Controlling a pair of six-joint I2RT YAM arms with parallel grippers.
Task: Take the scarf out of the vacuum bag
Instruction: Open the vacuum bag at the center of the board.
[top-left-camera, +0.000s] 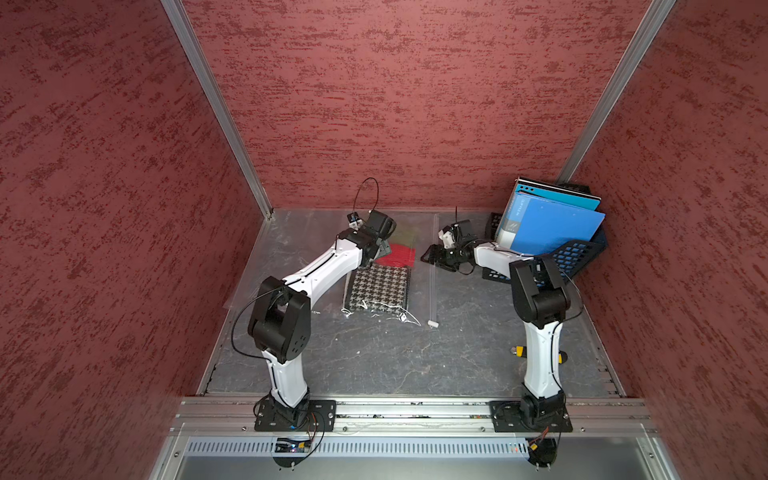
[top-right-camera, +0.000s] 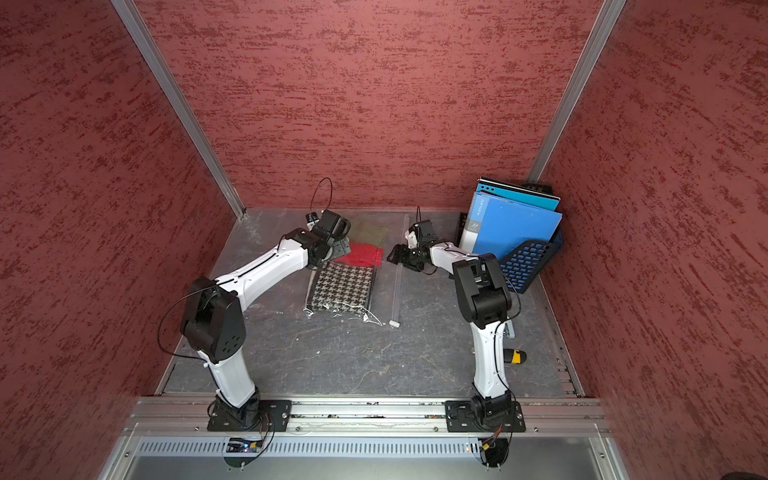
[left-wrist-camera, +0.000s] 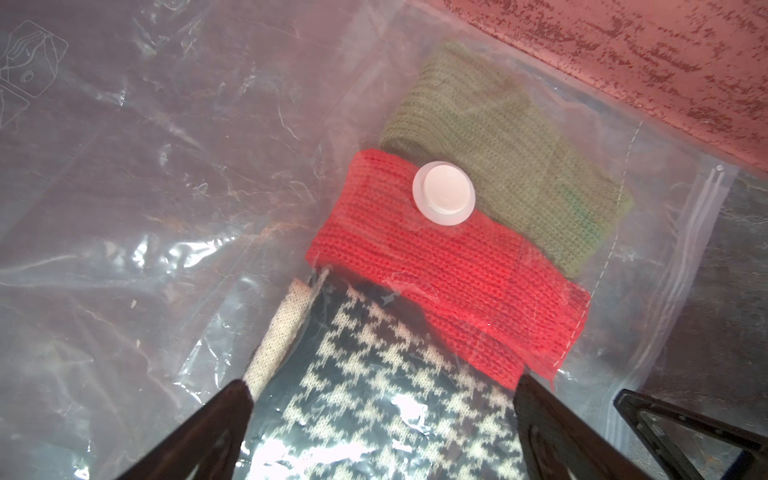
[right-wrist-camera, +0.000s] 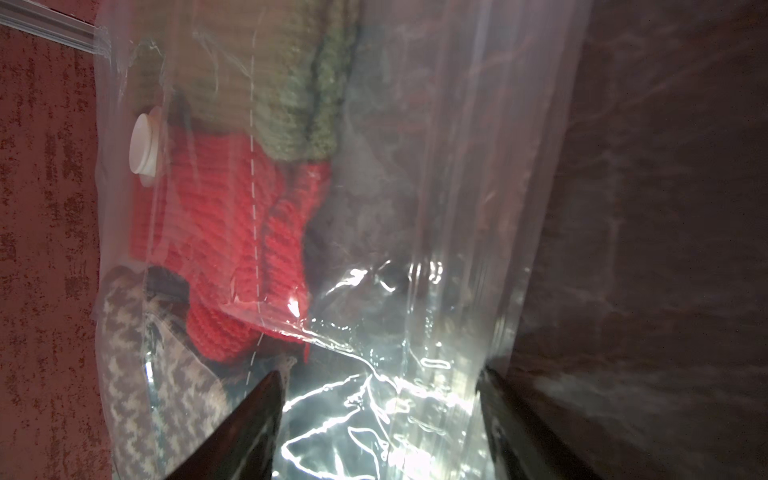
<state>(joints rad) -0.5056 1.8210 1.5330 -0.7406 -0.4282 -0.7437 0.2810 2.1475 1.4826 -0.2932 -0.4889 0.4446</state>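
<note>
Three scarves (left-wrist-camera: 436, 270) lie inside the vacuum bag (left-wrist-camera: 145, 187). Both arms' jaws gape, empty. Opening likely comes first, so pinch the zip strip (top-left-camera: 432, 286).

Right hand (right-wrist-camera: 379, 374) spread over the vacuum bag (right-wrist-camera: 457, 166) — red scarf (right-wrist-camera: 216, 216) inside

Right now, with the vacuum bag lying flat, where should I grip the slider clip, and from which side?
Take the slider clip by its two side faces, jaws straddling the zip strip, coming straight down from above. It lies flat at the strip's near end on the right edge of the vacuum bag, so a sideways approach would probably find no room underneath.
</note>
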